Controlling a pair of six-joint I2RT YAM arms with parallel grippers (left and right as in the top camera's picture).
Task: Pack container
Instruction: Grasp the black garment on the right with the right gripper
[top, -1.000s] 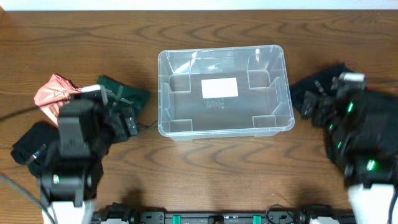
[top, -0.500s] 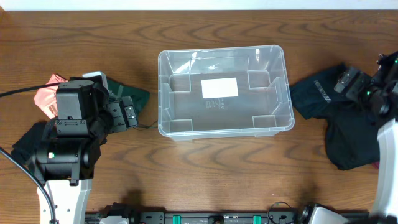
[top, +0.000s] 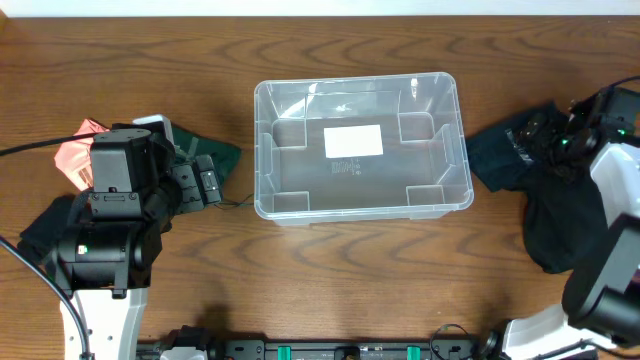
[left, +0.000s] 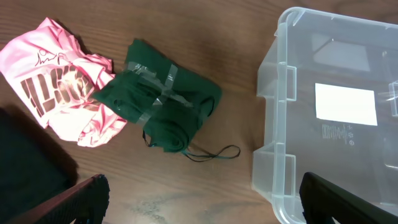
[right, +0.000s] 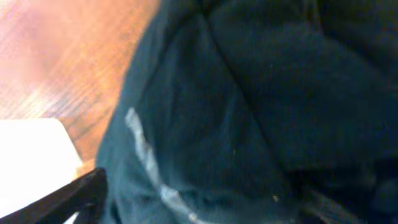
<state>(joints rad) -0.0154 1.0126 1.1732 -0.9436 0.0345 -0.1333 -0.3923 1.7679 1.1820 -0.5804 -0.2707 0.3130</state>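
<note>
The clear container (top: 300, 168) stands empty mid-table, with a white label (top: 353, 140) on its base. My left gripper (top: 205, 185) is open and empty high above a folded green garment (left: 161, 106). My right gripper (top: 538, 136) is open (right: 205, 208). Its fingers are spread low over a dark teal garment (right: 205, 112) (top: 497, 155) that lies right of the container.
A pink printed shirt (left: 56, 87) lies left of the green garment (top: 215, 152). A black garment (top: 45, 228) lies at the front left under my left arm. More dark clothing (top: 560, 230) lies at the right. A thin cord (left: 214, 154) trails from the green garment.
My right gripper has come down lower and turned, and it now sits over the dark teal garment. My left arm shifted slightly at first, then held still.
</note>
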